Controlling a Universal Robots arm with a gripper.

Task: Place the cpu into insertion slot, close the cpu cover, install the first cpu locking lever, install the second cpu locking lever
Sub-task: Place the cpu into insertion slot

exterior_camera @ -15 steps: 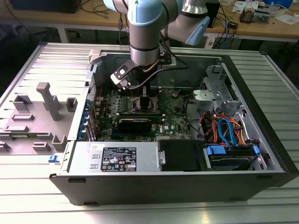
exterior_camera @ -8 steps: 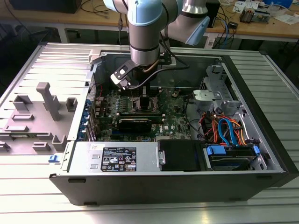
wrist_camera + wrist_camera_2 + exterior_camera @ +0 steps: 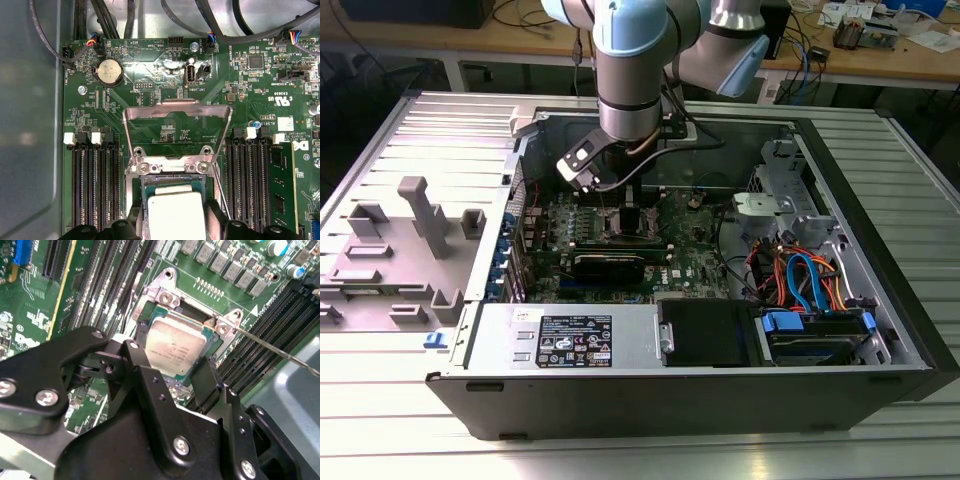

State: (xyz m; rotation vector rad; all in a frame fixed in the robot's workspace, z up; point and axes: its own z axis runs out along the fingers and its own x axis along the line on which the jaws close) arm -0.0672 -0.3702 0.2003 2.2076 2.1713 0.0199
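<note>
the arm (image 3: 630, 70) reaches straight down into an open computer case (image 3: 740, 395) that lies on its side, its wrist over the green motherboard (image 3: 695, 250).

in the second wrist view the gripper (image 3: 169, 358) has its two black fingers (image 3: 206, 377) set narrowly apart, one on each side of the cpu (image 3: 175, 342), and they appear to press against two opposite edges of the chip. the jaws are closed down to the width of the cpu and have hold of it. the cpu lies flat, silvery top up, within the insertion slot (image 3: 170, 166), inside its silvery rim. whether it is fully seated on the contacts i cannot tell.

in the first wrist view the cpu cover (image 3: 177, 106) is swung open. it is hinged at the slot's rim and tilts up away from the chip, so the board shows through its square cut-out. a thin locking lever (image 3: 280, 352) stands free, slanting out from a corner of the slot over the long black memory slots (image 3: 95, 185). more memory slots flank the other side of the slot. a round coin cell battery (image 3: 109, 71) sits on the board beyond the raised cover.
</note>
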